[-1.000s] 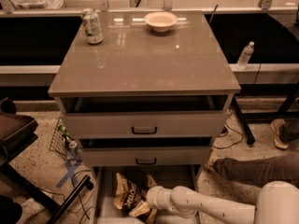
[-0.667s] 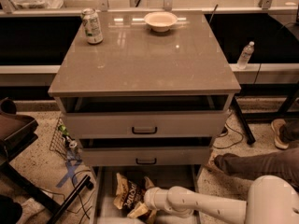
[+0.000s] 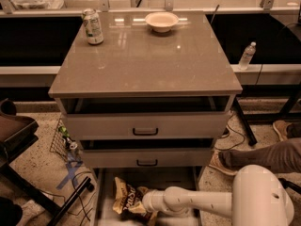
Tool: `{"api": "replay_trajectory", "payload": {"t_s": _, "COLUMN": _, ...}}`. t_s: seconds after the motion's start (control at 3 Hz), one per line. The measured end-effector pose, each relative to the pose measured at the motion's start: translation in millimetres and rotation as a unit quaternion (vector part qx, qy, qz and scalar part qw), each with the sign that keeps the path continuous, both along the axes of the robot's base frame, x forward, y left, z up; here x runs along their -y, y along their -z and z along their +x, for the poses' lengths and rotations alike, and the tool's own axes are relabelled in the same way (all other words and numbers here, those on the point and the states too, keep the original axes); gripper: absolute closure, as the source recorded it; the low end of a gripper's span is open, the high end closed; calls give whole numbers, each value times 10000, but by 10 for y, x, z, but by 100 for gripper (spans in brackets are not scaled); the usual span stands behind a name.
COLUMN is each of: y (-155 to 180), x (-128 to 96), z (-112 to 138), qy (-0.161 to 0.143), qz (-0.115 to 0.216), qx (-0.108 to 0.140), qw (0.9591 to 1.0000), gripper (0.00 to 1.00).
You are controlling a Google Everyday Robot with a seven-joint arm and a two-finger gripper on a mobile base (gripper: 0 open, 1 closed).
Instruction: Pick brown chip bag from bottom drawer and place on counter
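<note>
The brown chip bag lies in the open bottom drawer, at its left side, dark front with white lettering facing up. My white arm reaches in from the lower right. My gripper is at the bag's lower right edge, low in the drawer, and its tip is hidden against the bag. The counter is the glossy grey-brown top of the cabinet above.
A white bowl and a drink can stand at the back of the counter. The two upper drawers are slightly open. A water bottle stands right of the cabinet, with a person's leg lower down. A dark chair and a wire basket are at the left.
My arm has shifted a little to the left, bringing the gripper closer against the chip bag. The bag has stayed in the drawer.
</note>
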State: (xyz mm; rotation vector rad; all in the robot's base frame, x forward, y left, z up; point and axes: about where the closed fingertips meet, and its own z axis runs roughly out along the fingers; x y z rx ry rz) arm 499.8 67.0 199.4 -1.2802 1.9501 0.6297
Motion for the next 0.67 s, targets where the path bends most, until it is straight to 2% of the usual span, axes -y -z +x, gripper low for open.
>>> {"api": "replay_trajectory", "payload": {"t_s": 0.67, "y": 62, "x": -61, "z": -1, "qy": -10, "qz": 24, "qx": -105, "qw": 9999, "gripper": 85}}
